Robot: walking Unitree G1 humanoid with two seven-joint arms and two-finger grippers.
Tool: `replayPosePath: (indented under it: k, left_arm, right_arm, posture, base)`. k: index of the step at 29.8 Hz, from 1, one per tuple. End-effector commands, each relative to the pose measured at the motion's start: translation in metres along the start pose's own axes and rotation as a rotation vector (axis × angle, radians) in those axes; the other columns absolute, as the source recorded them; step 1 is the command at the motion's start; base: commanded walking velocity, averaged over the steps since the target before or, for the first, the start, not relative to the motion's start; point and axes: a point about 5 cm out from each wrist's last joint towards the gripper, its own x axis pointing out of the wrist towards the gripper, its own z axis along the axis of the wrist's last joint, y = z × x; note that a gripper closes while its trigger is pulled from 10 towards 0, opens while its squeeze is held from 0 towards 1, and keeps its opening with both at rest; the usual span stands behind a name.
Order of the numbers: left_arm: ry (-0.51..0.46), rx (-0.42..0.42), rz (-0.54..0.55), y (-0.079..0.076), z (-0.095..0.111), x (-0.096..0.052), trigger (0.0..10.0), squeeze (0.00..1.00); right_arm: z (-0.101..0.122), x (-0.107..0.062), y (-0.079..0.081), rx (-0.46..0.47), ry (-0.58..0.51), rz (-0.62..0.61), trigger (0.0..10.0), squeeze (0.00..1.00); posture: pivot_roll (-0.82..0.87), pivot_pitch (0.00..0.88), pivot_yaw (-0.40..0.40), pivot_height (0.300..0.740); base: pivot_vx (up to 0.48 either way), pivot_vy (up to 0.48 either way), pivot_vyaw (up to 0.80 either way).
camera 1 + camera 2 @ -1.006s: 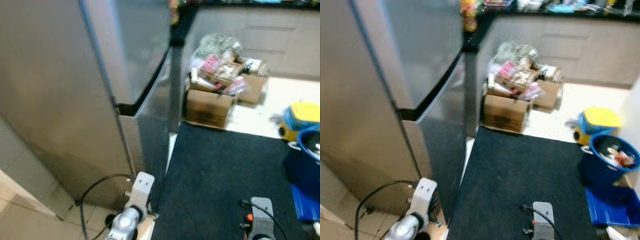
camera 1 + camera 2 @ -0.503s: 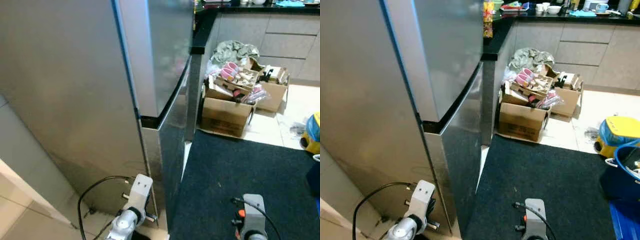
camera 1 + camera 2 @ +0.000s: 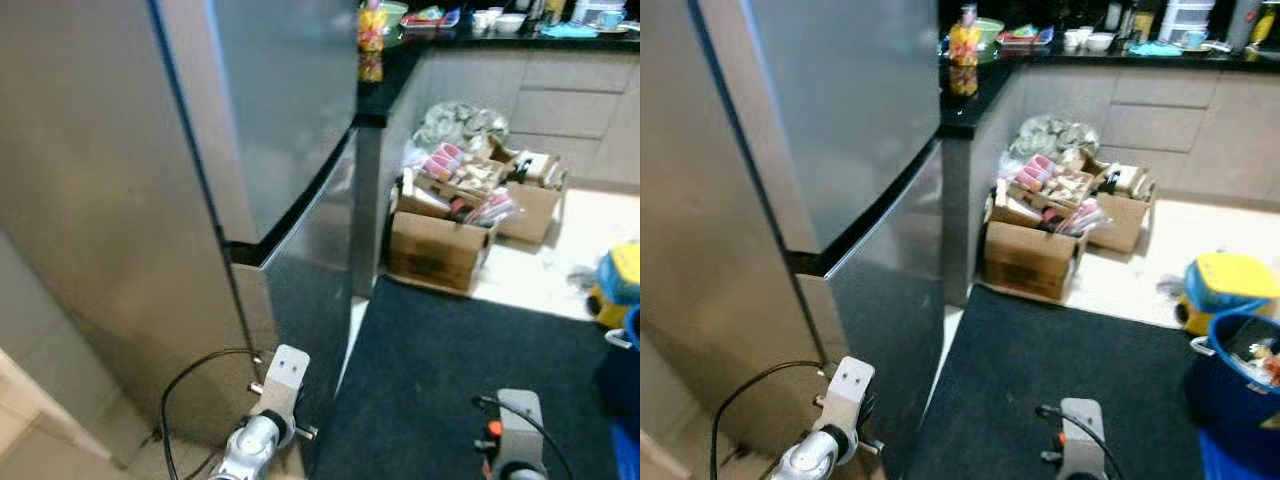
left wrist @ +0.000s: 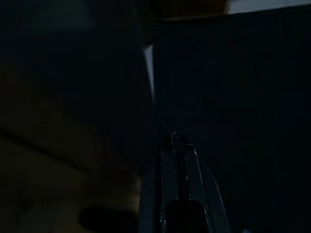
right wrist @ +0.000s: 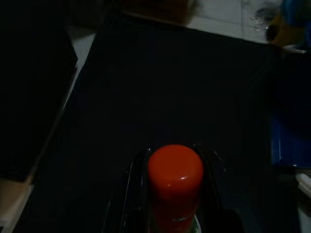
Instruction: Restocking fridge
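Both arms low at frame bottom. Left gripper (image 4: 178, 138) fingers together. Right gripper (image 5: 175, 155) clamped on red-capped bottle (image 5: 175, 182).

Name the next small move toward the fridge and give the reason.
Probably raise the left gripper to the closed upper door of the tall stainless-steel fridge and pull it open. The right gripper is shut on an orange-red capped bottle, so only the left is free.

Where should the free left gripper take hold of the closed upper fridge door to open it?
No handle is visible on the fridge's upper door. Probably the dark recessed gap along its lower edge, above the lower door, hooked from below and in front. The left gripper is shut and low; the right gripper holds a red-capped bottle.
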Motion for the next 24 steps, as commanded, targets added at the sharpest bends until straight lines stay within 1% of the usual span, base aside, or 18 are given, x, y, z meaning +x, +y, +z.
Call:
replayPosePath:
  k: [1, 5, 11, 17, 19, 21, 24]
  left_arm:
    - [0.018, -0.004, 0.014, 0.001, -0.004, -0.001, 10.0, 0.0]
    - [0.016, -0.016, 0.065, 0.006, -0.004, -0.001, 10.0, 0.0]
    - [0.016, 0.0, 0.071, 0.008, -0.003, -0.001, 10.0, 0.0]
    - [0.029, 0.007, 0.08, 0.009, -0.007, -0.003, 10.0, 0.0]
    - [0.044, 0.024, 0.091, 0.01, -0.011, -0.004, 10.0, 0.0]
    - [0.047, 0.031, 0.098, 0.011, -0.012, -0.005, 10.0, 0.0]
    - [0.033, 0.052, 0.153, 0.018, -0.012, -0.007, 10.0, 0.0]
  right_arm:
    - [-0.003, -0.001, 0.002, 0.009, 0.011, 0.007, 10.0, 0.0]
    - [-0.003, -0.001, 0.002, 0.007, 0.011, 0.01, 10.0, 0.0]
    - [-0.001, 0.0, 0.002, 0.005, 0.008, 0.012, 10.0, 0.0]
    - [0.0, 0.0, 0.003, -0.005, 0.001, 0.019, 10.0, 0.0]
    - [0.003, 0.0, 0.006, -0.051, -0.022, 0.047, 10.0, 0.0]
    - [0.004, 0.0, 0.009, -0.069, -0.035, 0.063, 10.0, 0.0]
    - [0.006, 0.0, 0.016, -0.143, -0.05, 0.125, 10.0, 0.0]
  posture:
    - [-0.08, 0.02, 0.037, 0.74]
    - [-0.08, 0.023, 0.036, 0.74]
    - [-0.08, 0.026, 0.036, 0.74]
    - [-0.08, 0.027, 0.036, 0.74]
    - [-0.08, 0.027, 0.036, 0.74]
    - [-0.08, 0.027, 0.036, 0.74]
    - [-0.07, 0.03, 0.031, 0.74]
  base:
    - [0.0, 0.0, 0.0]
    - [0.0, 0.0, 0.0]
    - [0.0, 0.0, 0.0]
    - [0.0, 0.0, 0.0]
    - [0.0, 0.0, 0.0]
    - [0.0, 0.0, 0.0]
    - [0.0, 0.0, 0.0]
